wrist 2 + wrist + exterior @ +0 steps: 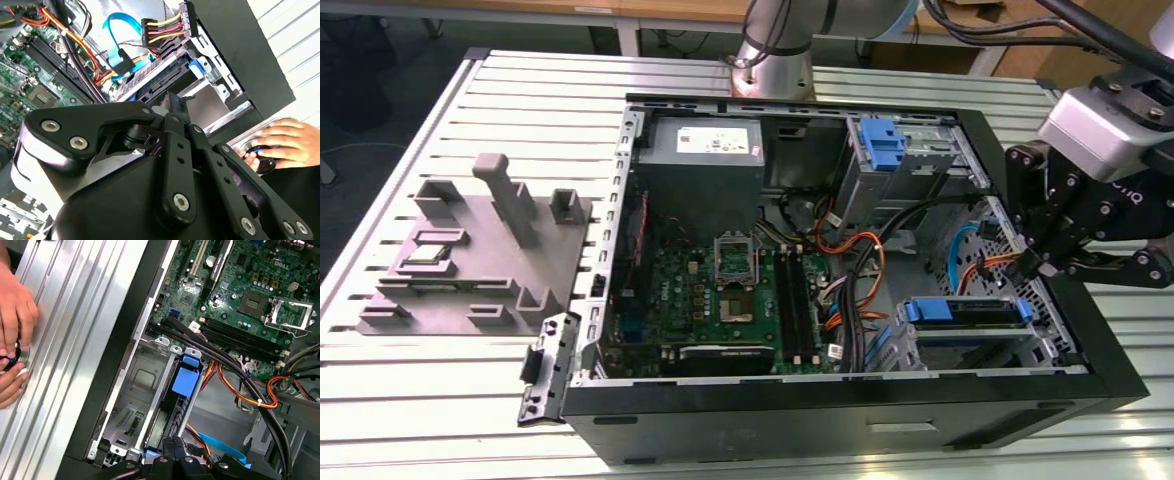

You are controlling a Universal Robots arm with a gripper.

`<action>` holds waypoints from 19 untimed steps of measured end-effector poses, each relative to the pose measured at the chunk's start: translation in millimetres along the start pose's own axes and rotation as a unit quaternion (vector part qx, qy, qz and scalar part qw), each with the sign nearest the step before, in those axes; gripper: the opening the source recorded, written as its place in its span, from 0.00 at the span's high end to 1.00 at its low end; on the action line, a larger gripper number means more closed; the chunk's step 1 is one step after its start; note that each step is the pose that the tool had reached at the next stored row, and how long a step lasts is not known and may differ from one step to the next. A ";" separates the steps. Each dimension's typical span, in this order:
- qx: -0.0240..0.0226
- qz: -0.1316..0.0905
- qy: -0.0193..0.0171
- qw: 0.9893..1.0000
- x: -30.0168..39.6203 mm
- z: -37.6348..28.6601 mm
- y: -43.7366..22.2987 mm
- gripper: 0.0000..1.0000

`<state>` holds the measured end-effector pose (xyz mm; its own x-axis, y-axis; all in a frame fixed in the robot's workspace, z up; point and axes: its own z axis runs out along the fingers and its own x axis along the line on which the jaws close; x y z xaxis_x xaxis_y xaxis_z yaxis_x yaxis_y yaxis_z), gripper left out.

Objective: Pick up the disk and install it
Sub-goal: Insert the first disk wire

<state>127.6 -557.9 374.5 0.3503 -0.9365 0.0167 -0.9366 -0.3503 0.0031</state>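
Exterior view: open computer case on slatted table. Gripper hangs over case edge at exterior view's right, above drive cage. Disk sits in that cage, blue rail up.

Second wrist view: gripper jaws together, nothing between, near disk. 1 hand rests on table.

First wrist view: gripper above disk, which is slotted beside case wall; hand on table.

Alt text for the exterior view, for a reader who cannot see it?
A robot arm's black gripper hangs at the exterior view's right edge of an open computer case, near a blue-tabbed drive bay. The case lies on a slatted metal table, with a grey fixture at its other side.
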 end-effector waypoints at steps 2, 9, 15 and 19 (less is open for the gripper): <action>0.000 0.000 0.000 1.000 0.0 0.2 -4.5 0.90; -0.003 0.000 0.008 1.000 -3.5 0.8 -14.0 0.90; -0.005 -0.007 0.039 0.999 -7.4 1.1 -15.6 0.90; -0.001 -0.036 0.040 0.999 -7.5 1.6 -15.6 0.90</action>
<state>139.6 -545.5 372.7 0.4146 -0.9048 0.0970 -0.9094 -0.4157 0.0092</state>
